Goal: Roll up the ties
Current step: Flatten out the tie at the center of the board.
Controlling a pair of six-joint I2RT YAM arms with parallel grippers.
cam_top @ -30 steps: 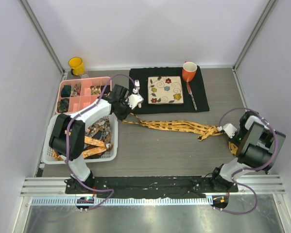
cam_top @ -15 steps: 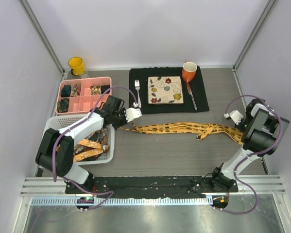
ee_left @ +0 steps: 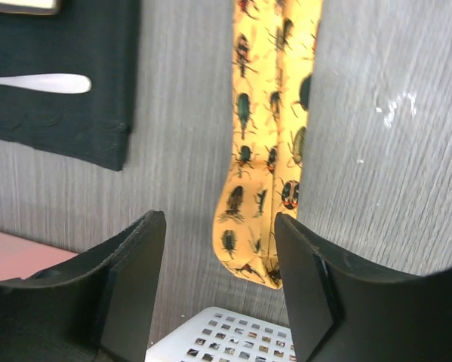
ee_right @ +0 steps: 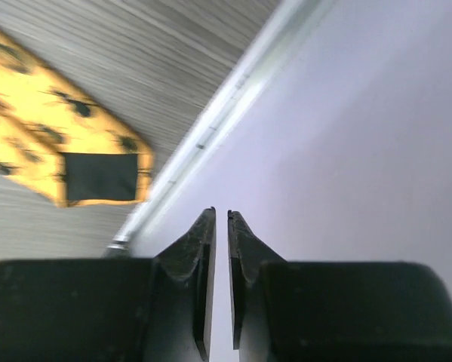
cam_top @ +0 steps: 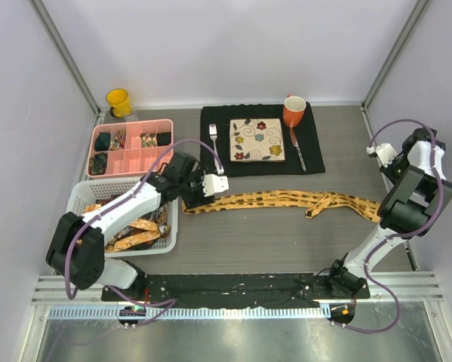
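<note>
One yellow beetle-print tie (cam_top: 286,200) lies stretched flat along the bench (cam_top: 271,245); several more ties (cam_top: 139,225) sit in one white basket (cam_top: 82,192). My left gripper (ee_left: 219,226) hovers, jaws wide, over the tie's left end, while my right gripper (ee_right: 219,215), barely parted, holds nothing. The tie's dark label (ee_right: 101,176) is unreadable.

The left arm stretches forward and toward the middle with its wrist low, and the left gripper (ee_left: 222,290) has its fingers (ee_left: 135,279) spread wide apart. The right arm is folded up at the far right, the right gripper (ee_right: 219,226) raised, its fingers barely parted
</note>
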